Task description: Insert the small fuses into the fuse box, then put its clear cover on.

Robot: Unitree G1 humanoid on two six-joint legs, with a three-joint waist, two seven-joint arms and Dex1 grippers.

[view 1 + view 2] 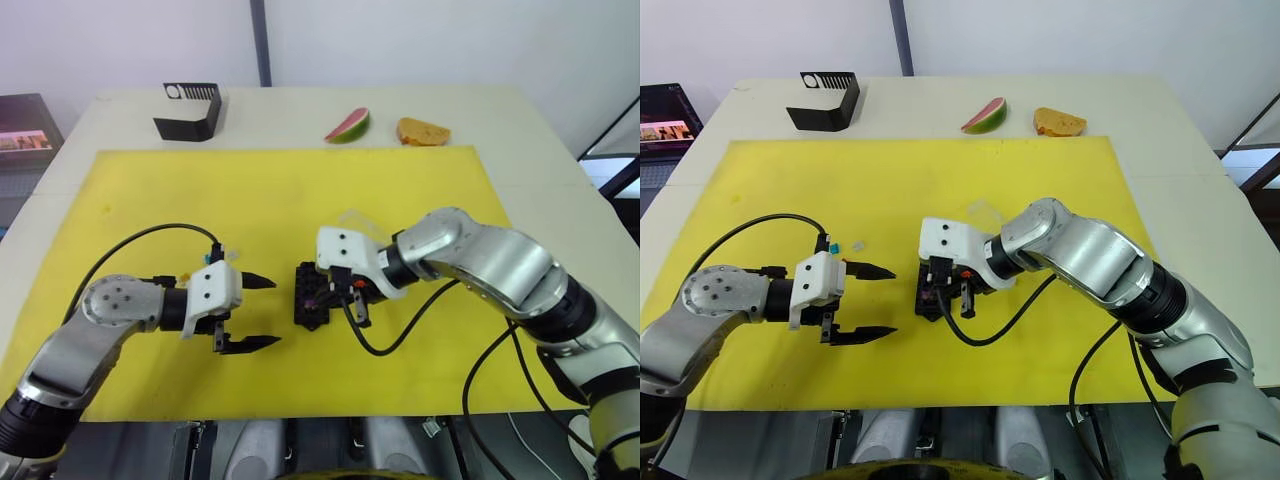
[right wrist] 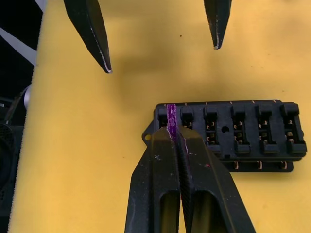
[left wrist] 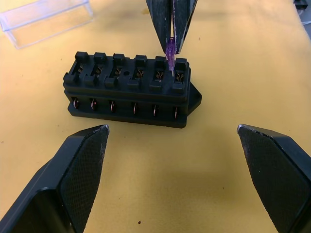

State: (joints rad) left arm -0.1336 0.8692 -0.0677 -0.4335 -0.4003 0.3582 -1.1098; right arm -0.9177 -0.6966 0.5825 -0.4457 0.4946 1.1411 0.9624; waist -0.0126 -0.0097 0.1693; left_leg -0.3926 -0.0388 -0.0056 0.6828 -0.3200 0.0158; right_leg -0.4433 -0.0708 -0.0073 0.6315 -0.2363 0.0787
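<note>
The black fuse box (image 3: 129, 92) lies on the yellow mat, with its slots showing. My right gripper (image 2: 177, 133) is shut on a purple fuse (image 2: 171, 119) and holds it upright at the box's end slot (image 3: 170, 51). To the left of the box (image 1: 310, 300), my left gripper (image 1: 275, 311) is open, with nothing between its fingers. The clear cover (image 3: 46, 19) (image 1: 985, 212) lies on the mat just beyond the box. A teal fuse (image 1: 837, 246) and a pale one (image 1: 858, 242) lie by the left gripper's wrist.
A yellow mat (image 1: 300, 190) covers most of the white table. At the table's far side stand a black bent bracket (image 1: 190, 110), a watermelon slice (image 1: 348, 126) and a piece of bread (image 1: 422, 131). A dark screen (image 1: 25, 125) sits off the table's left edge.
</note>
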